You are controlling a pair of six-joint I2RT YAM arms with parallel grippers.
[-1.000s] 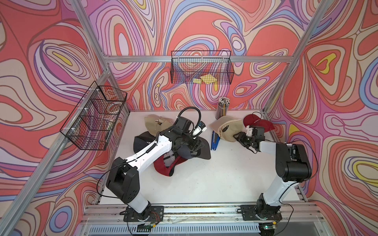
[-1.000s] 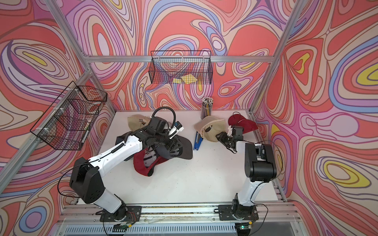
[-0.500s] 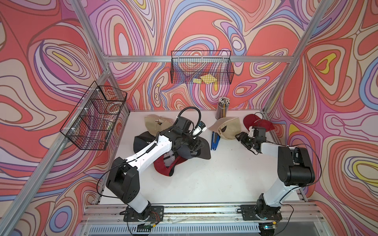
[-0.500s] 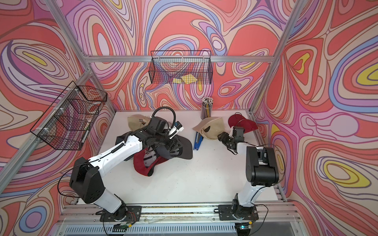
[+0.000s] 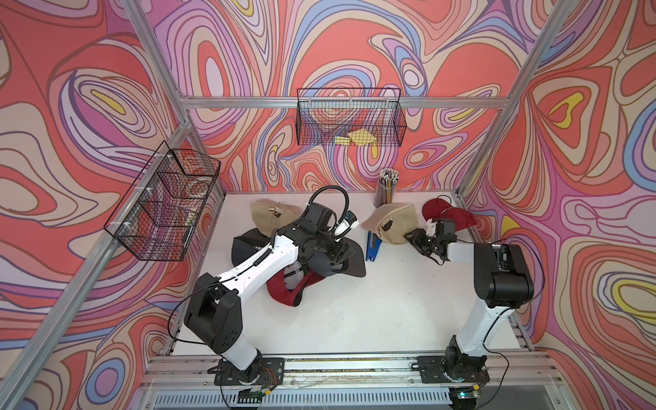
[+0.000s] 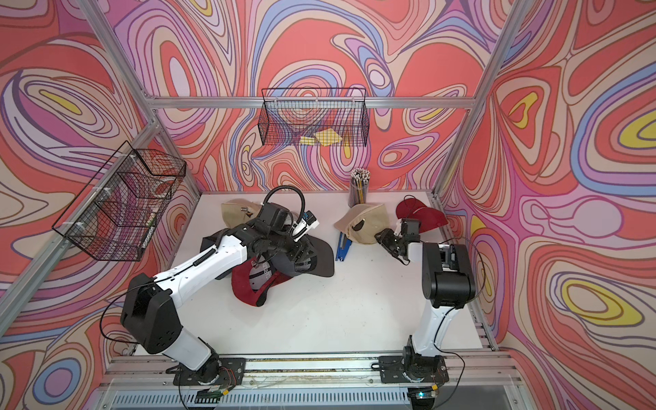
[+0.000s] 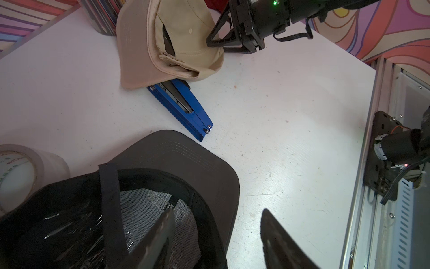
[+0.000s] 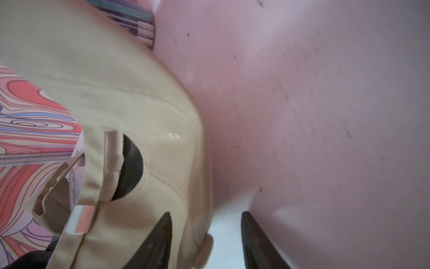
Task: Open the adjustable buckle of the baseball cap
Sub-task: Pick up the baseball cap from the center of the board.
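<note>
Right gripper (image 8: 206, 213) — jaws parted, nothing clamped. One fingertip lies over the crown of the tan cap (image 8: 139, 93), its mate over bare table, with the cap's lower edge between them. Just past that fingertip the cap's back opening (image 8: 131, 167) shows dark. The cloth strap (image 8: 94, 167) crosses it and runs into a shiny metal buckle (image 8: 80, 220), which looks threaded and shut, though the close view is soft. Reading the table (image 5: 355, 319) as a clock with 12 at the back wall, this cap sits at about 1 o'clock. A pencil cup (image 5: 387, 184) is at its 12, a red cap (image 5: 449, 214) at its 3, and a blue stapler (image 5: 373, 245) at its 7 with one end tucked under the brim. Left gripper (image 7: 218, 210) — also parted, straddling the rim of a black cap (image 7: 176, 158) near mid-table; one finger is over the mesh lining, the other off the cap, no pinch visible. Judgement: the step in hand is the approach to the tan cap's fastener, buckle not yet touched. The next move calls for closing the right jaws on the crown edge between them, with a fine pinch on thin cloth. The cap probably needs steadying too, since it is light and may slide.
</note>
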